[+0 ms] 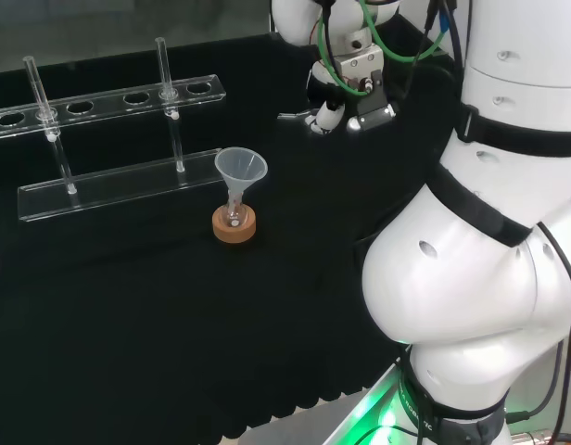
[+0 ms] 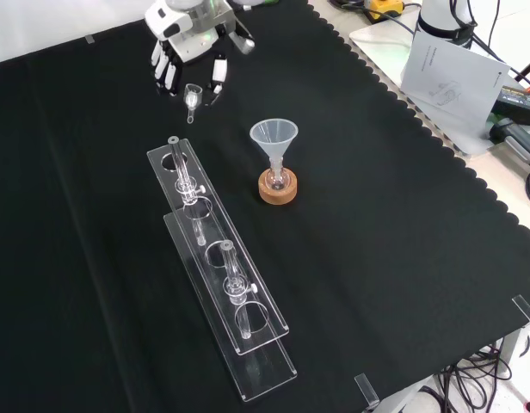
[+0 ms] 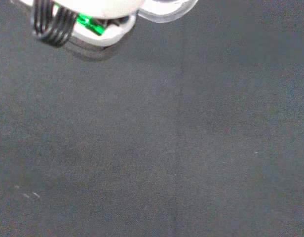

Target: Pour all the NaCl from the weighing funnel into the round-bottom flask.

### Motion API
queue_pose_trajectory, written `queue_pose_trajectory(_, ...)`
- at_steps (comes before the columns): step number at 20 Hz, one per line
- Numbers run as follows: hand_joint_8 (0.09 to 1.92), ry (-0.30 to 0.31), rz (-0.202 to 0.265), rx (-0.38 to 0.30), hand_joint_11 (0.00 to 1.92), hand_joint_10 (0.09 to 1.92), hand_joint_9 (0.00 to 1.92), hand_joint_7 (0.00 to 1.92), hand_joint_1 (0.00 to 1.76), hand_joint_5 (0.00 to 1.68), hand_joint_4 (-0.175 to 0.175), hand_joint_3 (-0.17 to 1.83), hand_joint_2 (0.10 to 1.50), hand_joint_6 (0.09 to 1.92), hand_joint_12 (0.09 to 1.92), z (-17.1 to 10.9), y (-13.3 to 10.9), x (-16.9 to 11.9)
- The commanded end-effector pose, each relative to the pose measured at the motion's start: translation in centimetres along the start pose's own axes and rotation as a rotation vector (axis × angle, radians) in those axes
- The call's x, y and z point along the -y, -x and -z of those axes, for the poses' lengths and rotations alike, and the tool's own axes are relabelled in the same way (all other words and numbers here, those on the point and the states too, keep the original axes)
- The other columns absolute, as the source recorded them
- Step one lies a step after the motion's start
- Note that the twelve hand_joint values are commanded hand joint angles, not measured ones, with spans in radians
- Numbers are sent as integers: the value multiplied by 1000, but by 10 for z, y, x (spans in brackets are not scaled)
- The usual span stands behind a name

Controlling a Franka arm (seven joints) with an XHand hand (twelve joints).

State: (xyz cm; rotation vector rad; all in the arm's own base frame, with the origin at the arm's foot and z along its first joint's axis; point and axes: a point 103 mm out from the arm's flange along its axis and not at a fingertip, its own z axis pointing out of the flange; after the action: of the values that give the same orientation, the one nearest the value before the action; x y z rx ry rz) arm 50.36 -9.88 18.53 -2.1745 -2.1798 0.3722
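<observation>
A small round-bottom flask stands on a cork ring mid-cloth, with a clear plastic funnel in its neck. The hand hovers over the cloth to the flask's right in the head view, and up and left of it in the front view. Its fingers curl down round a small clear weighing funnel, whose rim shows in the wrist view. I cannot make out what the weighing funnel contains.
A clear acrylic rack with two test tubes stands left of the flask in both views. The arm's white links rise at the right. Papers lie beyond the cloth's scalloped edge.
</observation>
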Motion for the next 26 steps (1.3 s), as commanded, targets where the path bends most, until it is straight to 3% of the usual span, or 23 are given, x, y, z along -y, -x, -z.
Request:
queue_pose_trajectory(1,629,7,-50,42,782,349,1044,731,1110,1241,175,617,688,713,1085,26,-4,39)
queue_pose_trajectory(9,630,40,-83,40,781,345,1045,732,1110,1241,175,615,689,712,1086,55,-4,81)
queue_pose_trajectory(17,630,45,-75,44,781,341,1046,730,1110,1241,175,613,690,712,1087,64,-20,114)
queue_pose_trajectory(26,627,29,-35,100,781,336,1044,722,1110,1241,175,612,691,712,1087,77,-63,140)
